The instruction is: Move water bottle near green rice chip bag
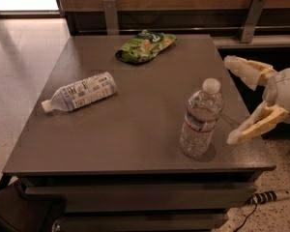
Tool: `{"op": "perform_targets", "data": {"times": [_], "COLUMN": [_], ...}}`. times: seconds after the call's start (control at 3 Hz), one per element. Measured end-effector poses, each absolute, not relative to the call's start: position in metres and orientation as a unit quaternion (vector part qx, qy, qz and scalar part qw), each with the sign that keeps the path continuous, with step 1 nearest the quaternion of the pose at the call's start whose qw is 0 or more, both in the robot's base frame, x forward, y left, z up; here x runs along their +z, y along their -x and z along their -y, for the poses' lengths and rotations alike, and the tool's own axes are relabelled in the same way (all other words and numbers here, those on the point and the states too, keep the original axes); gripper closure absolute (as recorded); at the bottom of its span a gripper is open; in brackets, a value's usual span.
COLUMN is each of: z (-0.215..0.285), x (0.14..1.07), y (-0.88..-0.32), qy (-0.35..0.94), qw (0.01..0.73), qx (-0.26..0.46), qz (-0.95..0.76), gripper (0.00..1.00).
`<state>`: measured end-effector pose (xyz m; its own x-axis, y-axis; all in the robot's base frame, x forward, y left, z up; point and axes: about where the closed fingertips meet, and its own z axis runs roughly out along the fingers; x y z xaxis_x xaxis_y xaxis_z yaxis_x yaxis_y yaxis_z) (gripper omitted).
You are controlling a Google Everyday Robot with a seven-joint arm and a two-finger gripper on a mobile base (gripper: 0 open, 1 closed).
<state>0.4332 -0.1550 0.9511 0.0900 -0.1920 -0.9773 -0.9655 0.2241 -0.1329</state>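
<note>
Partly cut off by the right border, the gripper [229, 100] is hanging beside the table's [111, 144] right edge. Its wrist is running out of view, so only two pale fingers [255, 125] and a rounded housing are showing. The fingers are spreading wide apart, gripping nothing.

Just left of the gripper, the water bottle [200, 120] is standing upright near the front right corner. It is touching neither finger, though the lower fingertip is sitting close to its lower half across a narrow gap.

The chip bag [145, 46] is lying crumpled well away from the gripper, up and to its left by the table's back edge, with its print too blurred to read. A second bottle [79, 92] is lying on its side farther left, its cap pointing toward the left edge. A wide stretch of tabletop is running open between the water bottle and the chip bag.

Below the gripper, a power strip [273, 195] is lying on the speckled floor, its cord running out of view at the bottom border.
</note>
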Motion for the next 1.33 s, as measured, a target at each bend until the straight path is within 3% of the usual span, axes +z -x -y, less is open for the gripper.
{"op": "perform_targets", "data": {"times": [0.67, 1.33], "z": [0.124, 0.121], "x": [0.936, 0.938], "y": [-0.434, -0.433], "qy": [0.507, 0.51], "qw": [0.502, 0.502], "qx": [0.396, 0.396], "qz": [-0.578, -0.576], "gripper": [0.02, 0.49]}}
